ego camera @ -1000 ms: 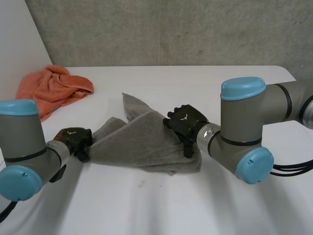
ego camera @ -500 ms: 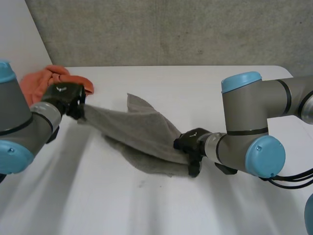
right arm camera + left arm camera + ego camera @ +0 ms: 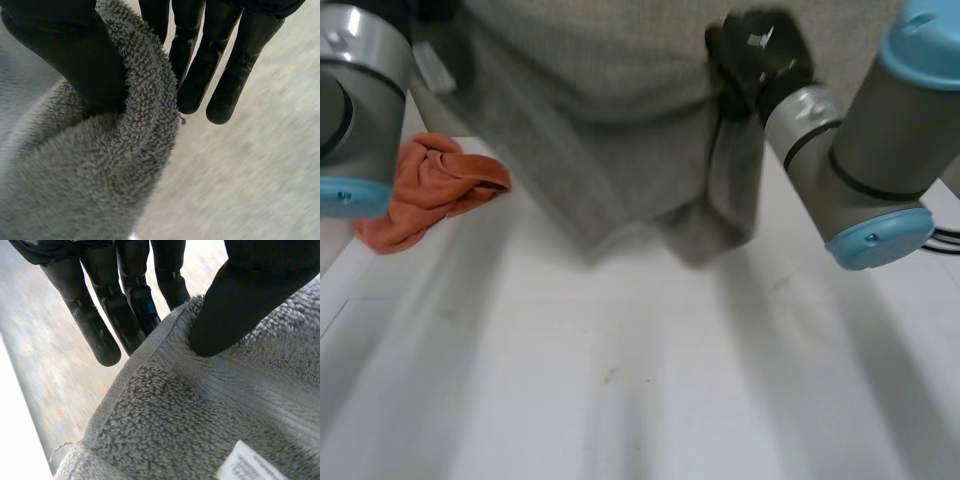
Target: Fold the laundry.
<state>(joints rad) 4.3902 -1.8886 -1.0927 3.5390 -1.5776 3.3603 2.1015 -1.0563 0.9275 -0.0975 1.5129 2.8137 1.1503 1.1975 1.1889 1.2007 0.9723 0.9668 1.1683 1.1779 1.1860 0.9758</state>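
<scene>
I hold the grey towel [image 3: 620,130] up in the air above the tabletop [image 3: 650,400]. My left hand [image 3: 250,295] pinches its stitched edge, and my right hand [image 3: 755,55] pinches another edge. It is soft, floppy and light, so I think the top corners are the best places to hold.

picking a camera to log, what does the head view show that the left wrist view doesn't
Head view adds: the orange cloth bunched on the white table, and the right hand holding up one side of the grey towel. Left wrist view adds: the left hand, its thumb pinching the towel's hemmed edge against its fingers, and a white label close by. Both share the grey towel.
</scene>
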